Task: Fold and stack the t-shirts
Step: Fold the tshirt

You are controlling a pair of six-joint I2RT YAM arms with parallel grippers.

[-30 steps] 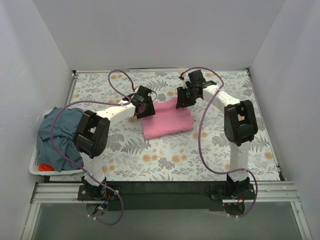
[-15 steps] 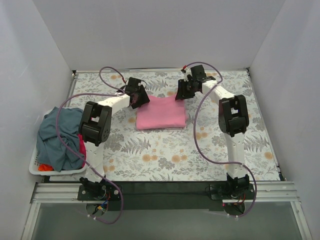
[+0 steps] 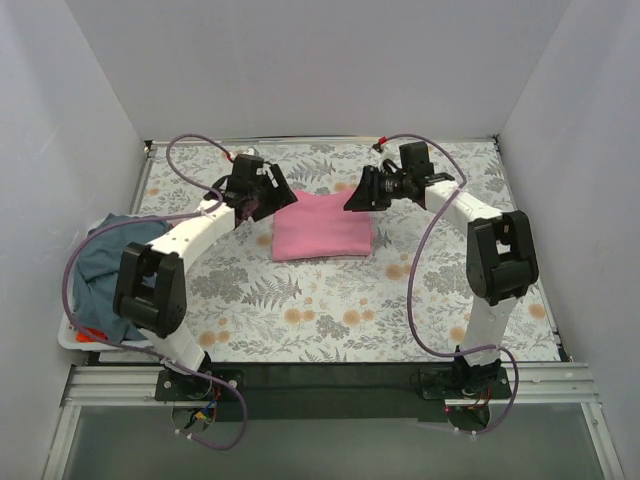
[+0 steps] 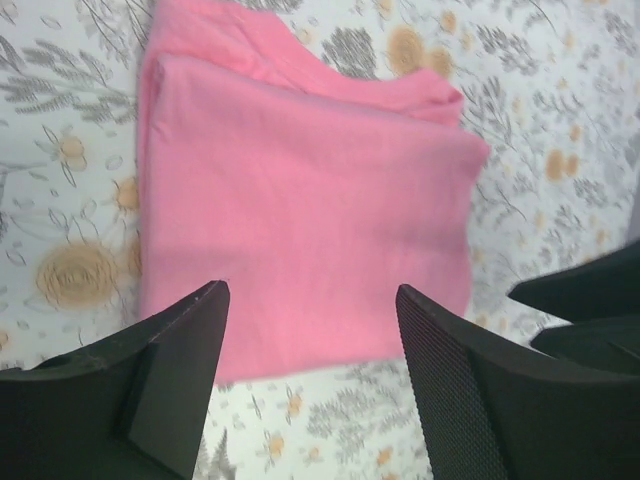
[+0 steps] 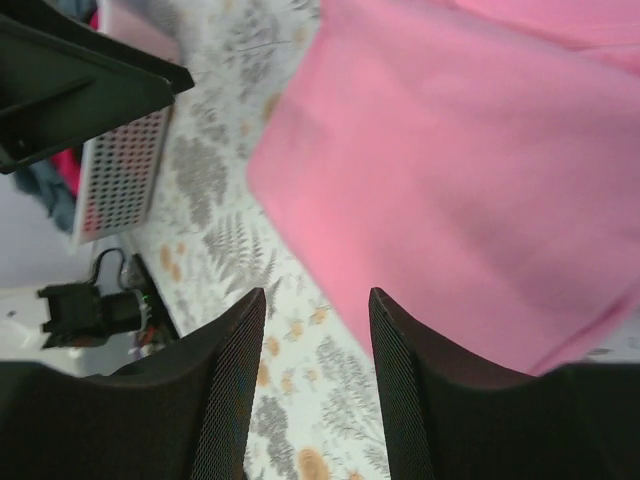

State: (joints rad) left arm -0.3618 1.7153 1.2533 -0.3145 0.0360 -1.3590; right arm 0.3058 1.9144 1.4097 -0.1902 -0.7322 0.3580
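We see the pink shirt [image 3: 322, 228] folded flat on the flowered table [image 3: 330, 310], toward its far side. Our left gripper [image 4: 312, 295] and right gripper [image 5: 317, 298] hover over it, fingers spread, holding nothing. The blue-grey shirt [image 3: 105, 265] lies heaped in the basket [image 3: 68, 332]

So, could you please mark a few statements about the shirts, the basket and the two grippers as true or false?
1. The bright pink cloth t-shirt lies folded on the floral tabletop. True.
2. The left gripper is shut on the pink shirt. False: its jaws stand open above it, holding nothing.
3. The white plastic laundry basket sits at the table's right edge. False: it is at the left edge.
4. A slate blue-grey cloth shirt is heaped in the basket. True.
5. The right gripper is open. True.
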